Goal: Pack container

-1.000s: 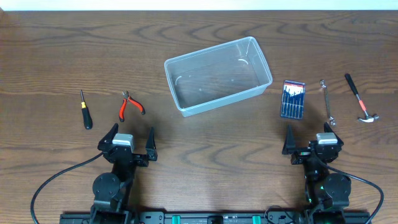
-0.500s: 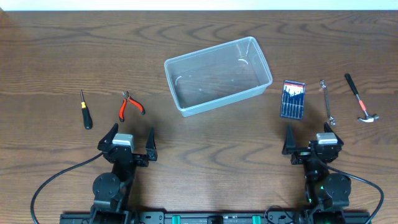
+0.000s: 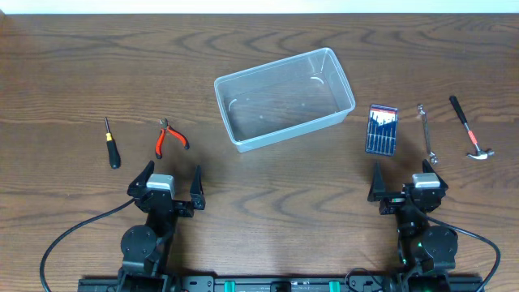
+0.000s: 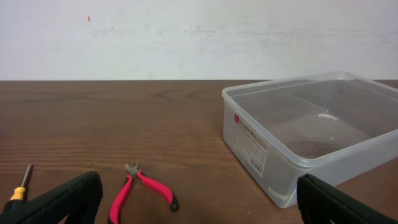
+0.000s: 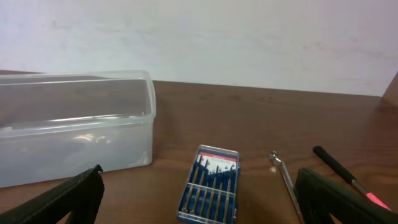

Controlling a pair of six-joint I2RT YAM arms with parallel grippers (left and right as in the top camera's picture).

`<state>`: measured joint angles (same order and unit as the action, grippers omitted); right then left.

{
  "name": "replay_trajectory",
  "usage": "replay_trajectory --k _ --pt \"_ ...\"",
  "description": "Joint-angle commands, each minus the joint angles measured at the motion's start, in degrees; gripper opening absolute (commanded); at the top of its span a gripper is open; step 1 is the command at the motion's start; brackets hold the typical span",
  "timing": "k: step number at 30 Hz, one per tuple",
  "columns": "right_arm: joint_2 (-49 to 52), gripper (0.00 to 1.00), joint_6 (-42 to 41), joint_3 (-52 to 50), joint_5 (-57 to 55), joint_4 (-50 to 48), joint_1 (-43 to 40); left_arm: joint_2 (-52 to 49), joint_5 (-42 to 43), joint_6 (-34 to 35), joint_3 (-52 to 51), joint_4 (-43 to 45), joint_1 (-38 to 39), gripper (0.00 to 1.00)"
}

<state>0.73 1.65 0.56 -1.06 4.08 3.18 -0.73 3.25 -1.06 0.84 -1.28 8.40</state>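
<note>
The clear plastic container [image 3: 284,97] sits empty at the table's middle, tilted; it also shows in the left wrist view [image 4: 311,130] and the right wrist view [image 5: 74,124]. Red-handled pliers [image 3: 169,137] [image 4: 140,194] and a yellow-and-black screwdriver [image 3: 110,143] [image 4: 18,190] lie at the left. A blue case of screwdriver bits [image 3: 382,129] [image 5: 210,185], a wrench [image 3: 426,134] [image 5: 285,176] and a hammer [image 3: 469,130] [image 5: 348,177] lie at the right. My left gripper [image 3: 170,185] [image 4: 199,205] is open and empty, near the front edge in front of the pliers. My right gripper [image 3: 405,182] [image 5: 199,199] is open and empty, in front of the blue case.
The dark wooden table [image 3: 81,65] ends at a white wall at the back. Black cables [image 3: 65,235] curve from both grippers to the front edge.
</note>
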Motion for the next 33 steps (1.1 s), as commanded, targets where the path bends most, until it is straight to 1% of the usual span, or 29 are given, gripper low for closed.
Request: replay_trajectory --k 1,16,20,22,23,24,26,29,30,33 --pt "-0.4 0.99 -0.5 -0.2 -0.4 0.1 0.7 0.5 0.6 0.5 -0.6 -2.5 0.0 0.98" --pt "-0.4 0.99 -1.4 -0.2 0.3 0.2 0.7 0.5 0.6 0.5 -0.6 -2.5 0.0 0.98" --pt "-0.3 0.99 -7.1 -0.2 1.4 0.0 0.6 0.5 0.7 0.7 -0.6 -1.6 0.0 0.98" --pt "-0.2 0.99 -12.0 -0.2 5.5 -0.2 0.6 0.5 0.7 4.0 -0.1 -0.8 0.0 0.98" --pt "0.0 0.99 -12.6 0.2 9.6 0.0 0.6 0.4 0.7 4.4 1.4 -2.7 0.0 0.98" --pt "0.2 0.99 -12.5 0.7 11.0 0.3 0.6 0.3 0.7 4.4 3.0 -5.0 0.0 0.98" --pt "0.9 0.99 -12.5 3.2 11.6 3.1 0.6 -0.7 0.6 4.4 8.6 -12.7 0.0 0.98" --pt "3.9 0.99 -9.2 11.5 10.1 8.9 0.2 -5.6 0.5 4.4 21.6 -26.1 0.0 0.98" --pt "6.2 0.99 -9.2 15.5 8.1 11.0 0.0 -8.6 -0.3 4.4 27.1 -31.1 0.0 0.98" --pt "14.1 0.99 -7.9 25.9 7.1 16.8 -0.4 -17.4 -1.3 4.4 39.4 -41.7 0.0 0.98"
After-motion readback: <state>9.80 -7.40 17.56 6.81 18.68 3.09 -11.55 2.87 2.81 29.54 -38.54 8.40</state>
